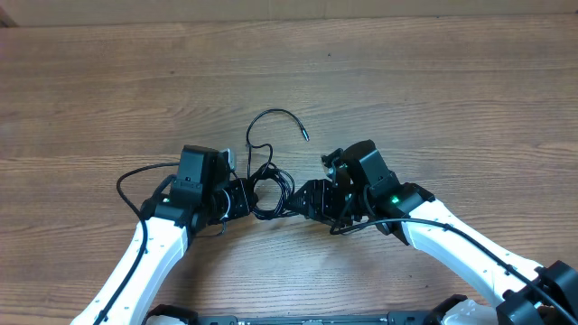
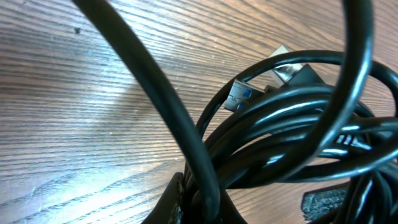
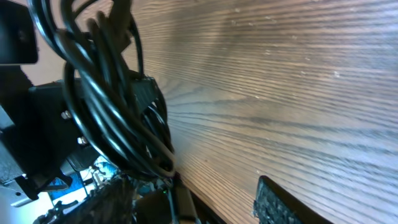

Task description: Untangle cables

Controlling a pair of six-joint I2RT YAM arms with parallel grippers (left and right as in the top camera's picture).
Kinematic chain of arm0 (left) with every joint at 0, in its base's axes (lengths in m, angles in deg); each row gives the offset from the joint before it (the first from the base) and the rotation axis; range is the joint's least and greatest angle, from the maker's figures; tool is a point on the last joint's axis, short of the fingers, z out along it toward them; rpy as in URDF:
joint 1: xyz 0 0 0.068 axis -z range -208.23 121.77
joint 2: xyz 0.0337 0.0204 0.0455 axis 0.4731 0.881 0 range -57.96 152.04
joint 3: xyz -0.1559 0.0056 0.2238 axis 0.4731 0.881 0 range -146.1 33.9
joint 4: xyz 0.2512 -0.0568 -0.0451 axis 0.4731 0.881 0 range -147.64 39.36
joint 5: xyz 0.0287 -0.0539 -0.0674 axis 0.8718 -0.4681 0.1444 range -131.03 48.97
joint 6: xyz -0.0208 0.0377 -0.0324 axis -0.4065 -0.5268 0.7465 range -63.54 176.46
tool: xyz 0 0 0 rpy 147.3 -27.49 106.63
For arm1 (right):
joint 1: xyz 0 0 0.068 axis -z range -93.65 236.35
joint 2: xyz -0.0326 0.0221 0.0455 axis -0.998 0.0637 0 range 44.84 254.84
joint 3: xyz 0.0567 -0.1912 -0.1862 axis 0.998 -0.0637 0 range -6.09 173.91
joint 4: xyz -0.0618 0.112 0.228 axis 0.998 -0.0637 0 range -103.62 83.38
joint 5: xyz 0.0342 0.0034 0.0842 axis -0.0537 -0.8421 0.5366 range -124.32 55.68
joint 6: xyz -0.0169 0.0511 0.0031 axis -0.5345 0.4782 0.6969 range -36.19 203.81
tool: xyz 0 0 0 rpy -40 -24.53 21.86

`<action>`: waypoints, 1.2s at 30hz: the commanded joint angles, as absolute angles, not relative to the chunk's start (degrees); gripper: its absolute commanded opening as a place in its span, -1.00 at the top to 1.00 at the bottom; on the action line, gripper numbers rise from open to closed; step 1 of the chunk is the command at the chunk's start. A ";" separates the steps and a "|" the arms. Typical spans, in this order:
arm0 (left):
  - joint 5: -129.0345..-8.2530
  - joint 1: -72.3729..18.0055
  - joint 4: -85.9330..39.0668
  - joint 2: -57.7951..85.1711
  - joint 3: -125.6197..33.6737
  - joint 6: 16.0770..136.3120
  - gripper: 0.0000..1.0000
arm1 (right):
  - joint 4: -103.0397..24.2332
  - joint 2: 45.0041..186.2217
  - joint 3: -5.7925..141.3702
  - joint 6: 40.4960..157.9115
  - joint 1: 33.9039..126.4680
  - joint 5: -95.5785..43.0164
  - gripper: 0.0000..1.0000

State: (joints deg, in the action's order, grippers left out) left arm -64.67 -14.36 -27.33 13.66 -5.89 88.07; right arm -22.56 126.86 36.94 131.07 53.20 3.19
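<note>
The cables (image 1: 265,191) are thin black cords bunched in one small coil at the table's middle. One strand arcs up from the coil and ends in a plug tip (image 1: 305,135). My left gripper (image 1: 242,197) is shut on the coil's left side. In the left wrist view the strands (image 2: 280,134) run down between its fingers (image 2: 176,200), and a blue-tongued USB plug (image 2: 239,96) pokes out. My right gripper (image 1: 302,199) sits at the coil's right side. Its jaws stand apart, with the coil's end (image 3: 118,118) hanging just ahead of the gap beside one padded finger (image 3: 280,202).
The wooden table (image 1: 433,81) stretches out all round the coil. Both white arms come in from the front edge, each trailing a thicker black cable of its own (image 1: 135,176). The left arm's black housing (image 3: 37,124) shows behind the coil in the right wrist view.
</note>
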 commanded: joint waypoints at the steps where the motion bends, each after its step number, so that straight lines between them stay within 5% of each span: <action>1: -67.90 -13.95 -27.44 12.26 -7.50 88.64 0.91 | -20.77 126.77 37.00 132.19 52.85 4.44 -0.15; 7: -71.90 -13.91 -28.49 12.26 -7.50 90.35 0.92 | -16.92 126.77 37.00 132.21 52.53 8.05 0.10; 15: -72.27 -13.91 -28.76 12.26 -7.50 90.30 0.92 | -15.87 126.77 37.00 132.38 51.13 8.44 0.92; 26: -60.25 -13.91 -28.78 12.43 -7.50 94.70 0.89 | -7.42 126.77 37.00 120.06 51.08 26.73 0.92; 36: -67.27 -13.93 -29.00 12.43 -7.50 94.32 0.92 | -1.78 126.77 36.98 117.78 51.28 26.97 0.92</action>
